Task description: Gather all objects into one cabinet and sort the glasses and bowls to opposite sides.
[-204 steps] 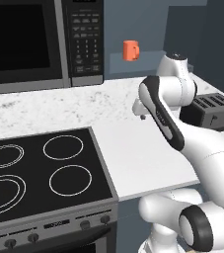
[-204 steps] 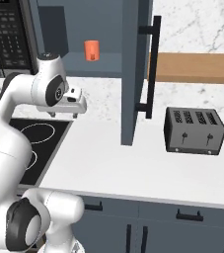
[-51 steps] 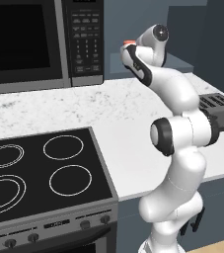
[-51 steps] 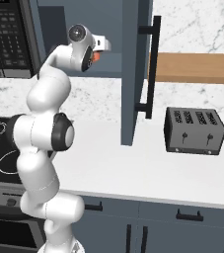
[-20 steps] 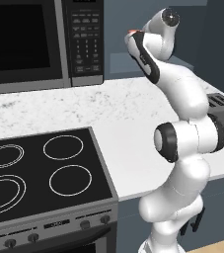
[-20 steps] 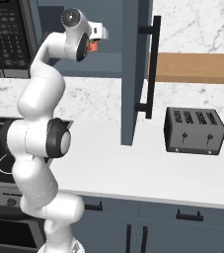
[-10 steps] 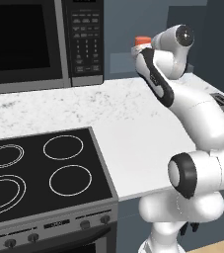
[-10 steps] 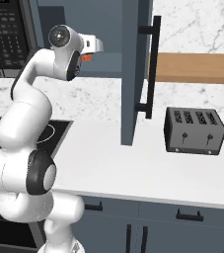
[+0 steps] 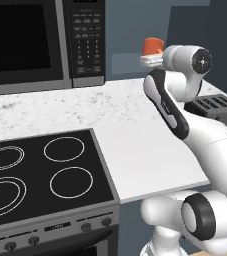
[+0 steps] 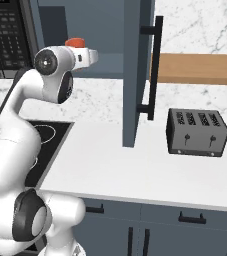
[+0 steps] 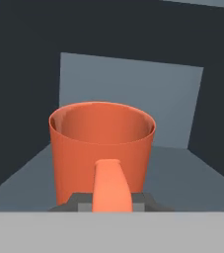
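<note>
- Gripper (image 11: 112, 206) is clenched on the orange cup (image 11: 102, 150), kept upright for setting down.
- Cup hangs before the cabinet (image 10: 105, 22) shelf (image 11: 192, 180), whose door (image 10: 136, 70) stands open to the right.

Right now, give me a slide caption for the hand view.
Orange cup with a handle facing the camera, held upright before the grey-blue cabinet shelf, seen close up from the claw.

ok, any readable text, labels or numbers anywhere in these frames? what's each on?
None legible.
Microwave keypad: rows of small light marks on the buttons and a strip at the top, all too small and blurred to read.
Stove front: faint marks beside the knobs, unreadable.
Toaster, orange cup, cabinet door: no print visible.
</note>
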Robot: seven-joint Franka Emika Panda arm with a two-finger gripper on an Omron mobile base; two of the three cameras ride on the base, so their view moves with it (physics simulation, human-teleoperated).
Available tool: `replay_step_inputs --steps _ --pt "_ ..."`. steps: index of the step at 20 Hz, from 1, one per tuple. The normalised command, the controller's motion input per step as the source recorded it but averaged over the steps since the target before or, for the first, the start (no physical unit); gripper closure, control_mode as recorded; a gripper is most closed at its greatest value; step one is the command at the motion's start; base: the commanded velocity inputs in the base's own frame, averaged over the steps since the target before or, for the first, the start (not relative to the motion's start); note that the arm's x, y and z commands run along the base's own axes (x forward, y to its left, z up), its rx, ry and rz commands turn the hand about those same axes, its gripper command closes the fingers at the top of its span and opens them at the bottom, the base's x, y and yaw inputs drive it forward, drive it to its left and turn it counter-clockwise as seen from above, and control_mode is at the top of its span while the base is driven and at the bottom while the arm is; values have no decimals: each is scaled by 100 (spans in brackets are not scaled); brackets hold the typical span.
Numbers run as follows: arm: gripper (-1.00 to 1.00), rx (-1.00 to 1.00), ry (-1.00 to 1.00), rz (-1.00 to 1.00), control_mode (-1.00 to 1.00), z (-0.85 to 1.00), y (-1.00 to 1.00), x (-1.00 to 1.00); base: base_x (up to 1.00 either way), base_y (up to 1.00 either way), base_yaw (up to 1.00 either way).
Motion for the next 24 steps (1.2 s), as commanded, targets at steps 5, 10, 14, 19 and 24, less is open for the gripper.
replay_step_inputs --steps 5,10,14,19,24 --pt "100 0 -2 0 -100 55 0 -56 0 0 0" --pt "100 0 0 0 100 0 0 0 -77 0 0" --pt "100 0 0 0 100 0 0 0 -96 1 0" --pt "100 0 0 0 100 0 0 0 -100 26 2" --pt "100 0 0 0 100 0 0 0 -99 69 12"
